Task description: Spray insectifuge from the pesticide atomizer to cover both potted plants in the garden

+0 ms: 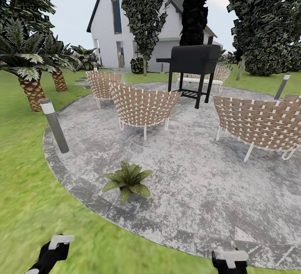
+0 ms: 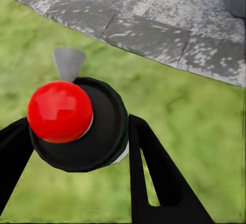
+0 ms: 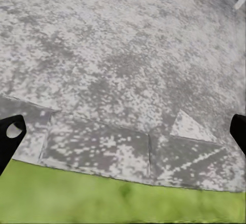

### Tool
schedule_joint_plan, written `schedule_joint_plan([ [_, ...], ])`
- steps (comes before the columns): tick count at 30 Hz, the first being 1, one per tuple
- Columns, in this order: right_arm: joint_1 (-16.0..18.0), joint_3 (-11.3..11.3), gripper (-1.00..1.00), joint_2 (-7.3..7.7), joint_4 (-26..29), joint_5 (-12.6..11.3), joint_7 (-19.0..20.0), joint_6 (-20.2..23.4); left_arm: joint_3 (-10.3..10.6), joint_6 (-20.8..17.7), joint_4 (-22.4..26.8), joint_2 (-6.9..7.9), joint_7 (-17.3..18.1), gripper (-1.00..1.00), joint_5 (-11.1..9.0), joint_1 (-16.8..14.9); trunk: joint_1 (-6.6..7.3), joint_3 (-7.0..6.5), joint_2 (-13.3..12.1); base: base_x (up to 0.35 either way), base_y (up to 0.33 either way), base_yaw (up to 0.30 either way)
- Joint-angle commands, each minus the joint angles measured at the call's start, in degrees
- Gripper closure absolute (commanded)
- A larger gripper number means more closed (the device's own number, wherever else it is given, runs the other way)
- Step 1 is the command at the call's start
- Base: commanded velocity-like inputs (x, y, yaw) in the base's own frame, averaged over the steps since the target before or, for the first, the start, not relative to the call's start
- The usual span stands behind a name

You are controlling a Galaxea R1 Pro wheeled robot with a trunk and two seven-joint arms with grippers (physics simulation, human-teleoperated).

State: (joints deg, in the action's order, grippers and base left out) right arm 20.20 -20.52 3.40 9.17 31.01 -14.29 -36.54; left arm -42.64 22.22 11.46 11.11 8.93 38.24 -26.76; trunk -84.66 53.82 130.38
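On the green lawn (image 1: pixel 25 207) lies a round mottled grey patio (image 1: pixel 200 173), with a white house (image 1: pixel 125 27) and dark trees far behind. Woven chairs (image 1: pixel 142 107) and a black grill (image 1: pixel 194 63) stand on the paving; a grey post light (image 1: pixel 54 125) rises at its left edge. One potted plant (image 1: pixel 127 180) sits near the patio's near-left rim. The left gripper (image 2: pixel 77 147) has its fingers (image 2: pixel 154 178) pinching the pesticide atomizer (image 2: pixel 77 121), red cap uppermost. The right gripper (image 3: pixel 123 137) hangs with its fingers (image 3: pixel 10 137) spread wide over the patio edge, holding nothing.
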Motion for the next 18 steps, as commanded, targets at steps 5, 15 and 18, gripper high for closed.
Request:
schedule_joint_plan([
  [5,0.0,-3.3,-1.00,0.18,-1.8,0.6,-3.3,-2.1,-0.7,2.7,-5.8,0.02,-4.6,1.00,-1.1,1.6,0.01,0.04,0.0,0.000,0.000,0.000],
  [15,-0.1,-3.4,-1.00,-0.25,-3.1,0.9,-3.1,-2.1,-0.7,2.7,-8.0,-0.28,-5.1,1.00,-3.0,2.1,0.01,0.04,0.0,0.000,0.000,0.000],
  [18,-0.1,-3.4,-1.00,-0.32,-6.5,0.9,-3.1,-2.0,-0.7,2.7,-8.5,-0.29,-5.1,1.00,-3.0,2.2,0.01,0.04,0.0,0.000,0.000,0.000],
])
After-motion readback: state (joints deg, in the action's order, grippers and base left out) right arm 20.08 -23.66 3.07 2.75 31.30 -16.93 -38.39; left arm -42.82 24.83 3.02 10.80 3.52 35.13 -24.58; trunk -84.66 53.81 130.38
